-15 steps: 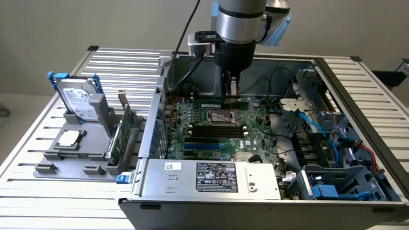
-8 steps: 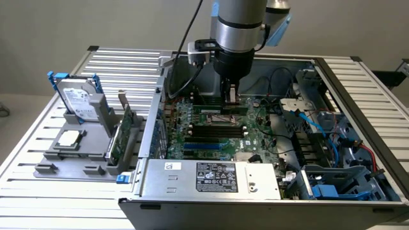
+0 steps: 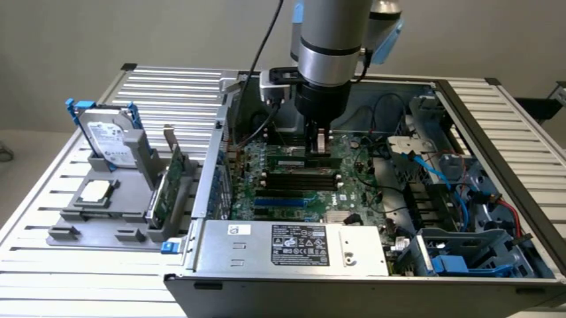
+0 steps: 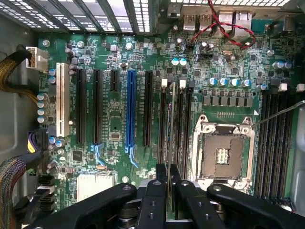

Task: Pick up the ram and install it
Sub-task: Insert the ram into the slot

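My gripper hangs inside the open computer case, shut on the ram, a thin green stick held upright. In the wrist view the ram shows edge-on as a narrow line between my two black fingers, running along the black memory slots beside the processor socket. In the exterior view it stands just over the near memory slots on the motherboard. Whether its lower edge touches a slot I cannot tell.
The open processor socket lies beside the slots, with long expansion slots on the other side. The power supply and cables fill the case. On the exterior view's left a grey holder carries a hard drive and a green card.
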Robot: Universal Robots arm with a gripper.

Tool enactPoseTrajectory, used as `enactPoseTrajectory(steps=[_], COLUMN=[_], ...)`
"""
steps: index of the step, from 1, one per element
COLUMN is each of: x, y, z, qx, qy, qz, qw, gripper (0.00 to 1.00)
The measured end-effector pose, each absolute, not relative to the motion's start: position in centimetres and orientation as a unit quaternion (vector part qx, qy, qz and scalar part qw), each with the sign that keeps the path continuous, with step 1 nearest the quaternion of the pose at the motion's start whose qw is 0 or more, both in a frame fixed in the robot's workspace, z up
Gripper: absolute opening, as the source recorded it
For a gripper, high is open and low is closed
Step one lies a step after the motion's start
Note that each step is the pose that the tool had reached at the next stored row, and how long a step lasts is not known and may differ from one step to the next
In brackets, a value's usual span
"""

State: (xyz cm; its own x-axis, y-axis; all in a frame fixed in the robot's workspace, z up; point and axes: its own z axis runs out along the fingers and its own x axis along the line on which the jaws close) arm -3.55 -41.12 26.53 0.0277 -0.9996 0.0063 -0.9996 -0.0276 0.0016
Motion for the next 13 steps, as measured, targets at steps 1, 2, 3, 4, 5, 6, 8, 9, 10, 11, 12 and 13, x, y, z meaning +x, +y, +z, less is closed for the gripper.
enactPoseTrajectory(steps=[1,2,3,4,5,6,8,9,10,11,12,13], x=[-3.6,-3.5,-3.5,-3.5,-3.5,-3.4,-3.4,-3.3,-3.3,-3.2,-3.1,-3.1], y=[-41.1,-41.2,-41.2,-41.2,-41.2,-41.2,-41.2,-41.2,-41.2,-41.2,-41.2,-41.2], z=[26.4,26.2,26.0,25.8,25.6,25.4,25.1,24.9,24.8,24.7,24.6,24.5], qx=[0.717,0.717,0.717,0.717,0.717,0.717,0.717,0.717,0.717,0.717,0.717,0.717], qy=[-0.697,-0.697,-0.697,-0.697,-0.697,-0.697,-0.697,-0.697,-0.697,-0.697,-0.697,-0.697], qz=[0.002,0.002,0.002,0.002,0.002,0.002,0.001,0.0,-0.001,-0.002,-0.003,-0.004], qw=[0.003,0.003,0.003,0.003,0.003,0.003,0.004,0.004,0.005,0.006,0.007,0.009], gripper=[0.14,0.14,0.14,0.14,0.14,0.14,0.14,0.14,0.14,0.14,0.14,0.14])
